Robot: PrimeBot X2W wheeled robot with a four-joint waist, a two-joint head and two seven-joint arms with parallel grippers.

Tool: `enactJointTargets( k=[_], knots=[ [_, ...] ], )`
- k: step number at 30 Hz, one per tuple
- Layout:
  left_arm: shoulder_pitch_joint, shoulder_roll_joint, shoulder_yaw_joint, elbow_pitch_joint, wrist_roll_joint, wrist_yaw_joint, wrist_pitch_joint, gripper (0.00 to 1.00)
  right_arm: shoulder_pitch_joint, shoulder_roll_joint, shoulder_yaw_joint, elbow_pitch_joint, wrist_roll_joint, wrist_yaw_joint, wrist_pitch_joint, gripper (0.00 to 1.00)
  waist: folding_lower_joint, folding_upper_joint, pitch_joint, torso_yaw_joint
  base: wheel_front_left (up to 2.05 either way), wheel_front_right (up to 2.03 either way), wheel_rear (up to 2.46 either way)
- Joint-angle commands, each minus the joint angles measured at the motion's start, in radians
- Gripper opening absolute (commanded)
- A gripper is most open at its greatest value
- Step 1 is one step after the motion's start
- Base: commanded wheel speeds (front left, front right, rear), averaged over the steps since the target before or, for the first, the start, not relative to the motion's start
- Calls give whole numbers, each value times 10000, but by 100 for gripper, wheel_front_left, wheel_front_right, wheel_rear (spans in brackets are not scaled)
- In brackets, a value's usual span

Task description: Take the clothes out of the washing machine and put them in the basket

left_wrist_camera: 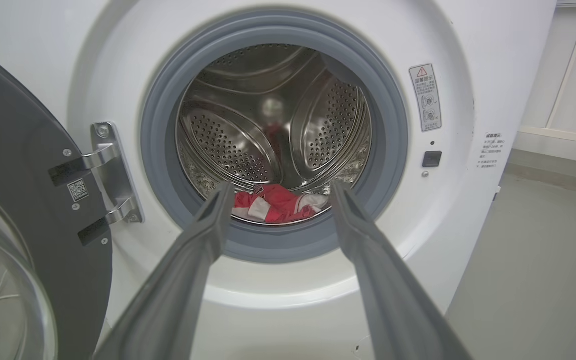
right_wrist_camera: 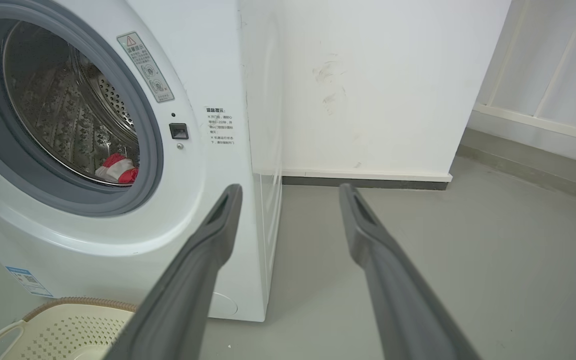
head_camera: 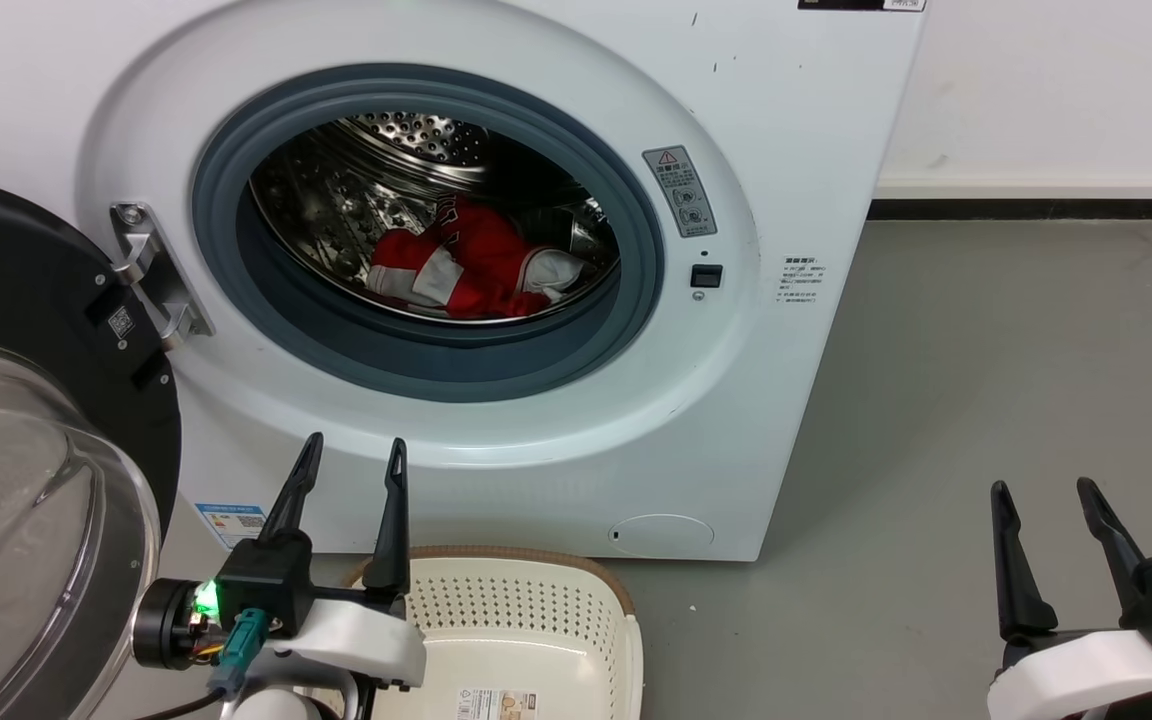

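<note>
Inside the steel drum point(head_camera: 406, 140) of the washing machine point(head_camera: 786, 150), at the lowest part of its curve, lie the clothes point(head_camera: 476, 265): one crumpled red garment with white panels; it rests just behind the grey porthole seal point(head_camera: 416, 365), wholly within the machine.

Left gripper point(head_camera: 356, 442): outside the machine, in front of the lower white front panel and below the porthole; fingers spread apart, nothing between them; fingertips point up toward the opening. Relative to this gripper the clothes sit higher, somewhat to the right and deeper, well apart, no contact; in the left wrist view the garment appears directly ahead, framed between the two fingertips.

Right gripper point(head_camera: 1042, 487): over the grey floor point(head_camera: 986, 350), to the right of the machine's corner; fingers likewise spread and holding nothing; the clothes lie far to its left, well apart.

Long axis of the bundle: side to side across the drum, roughly parallel to the machine's front; one white panel at the left end, another at the right end, red between; the bundle is too crumpled to tell collar from hem.

Door point(head_camera: 26, 300): black-framed glass, standing open on the left-hand hinge.

Basket point(head_camera: 536, 600): cream, perforated, brown-rimmed, on the floor just before the machine, beside the left gripper; a paper label point(head_camera: 496, 703) shows at its bottom.
</note>
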Motion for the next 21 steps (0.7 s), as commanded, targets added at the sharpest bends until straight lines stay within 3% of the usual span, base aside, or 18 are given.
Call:
enactJointTargets(
  k=[1, 21],
  knots=[
    [79, -24, -1, 7, 180, 22, -84, 100, 68, -37, -6, -32, -169, -3, -82, 100, 0, 0, 0, 4, 0, 0, 0],
    [19, -138, 189, 430, 497, 73, -156, 100, 122, -34, -25, 82, -435, -3, -92, 100, 0, 0, 25, 3, 0, 0, 0]
  ],
)
